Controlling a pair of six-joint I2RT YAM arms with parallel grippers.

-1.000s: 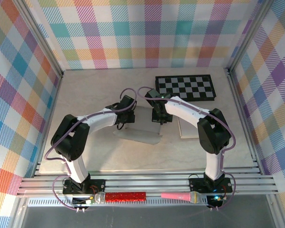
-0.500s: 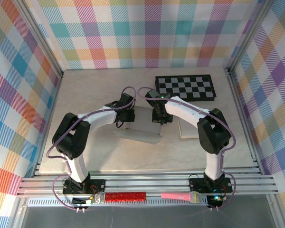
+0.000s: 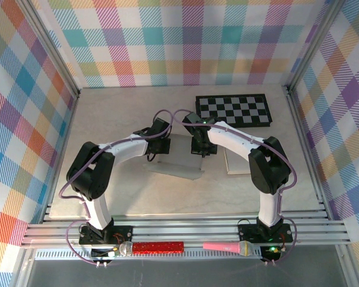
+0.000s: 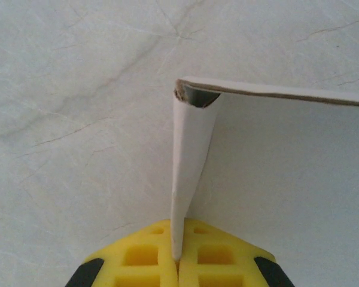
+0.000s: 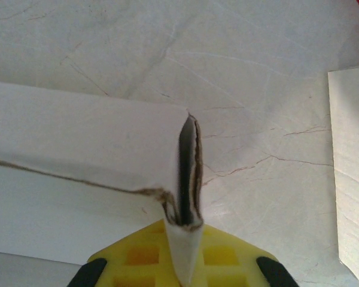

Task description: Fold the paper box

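White paper box [image 3: 178,160], partly folded, flaps upright, at table centre

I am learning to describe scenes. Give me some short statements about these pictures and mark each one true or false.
1. The left pincer is shut on a flap of the paper box. True.
2. The right pincer hangs open above the box. False: it is shut on a folded edge of the paper box.
3. A chessboard lies at the far side of the table, toward the right. True.
4. The paper box rests on the chessboard. False: it lies on the table, nearer than the chessboard and apart from it.
5. A pink microphone lies at the near edge of the scene. True.
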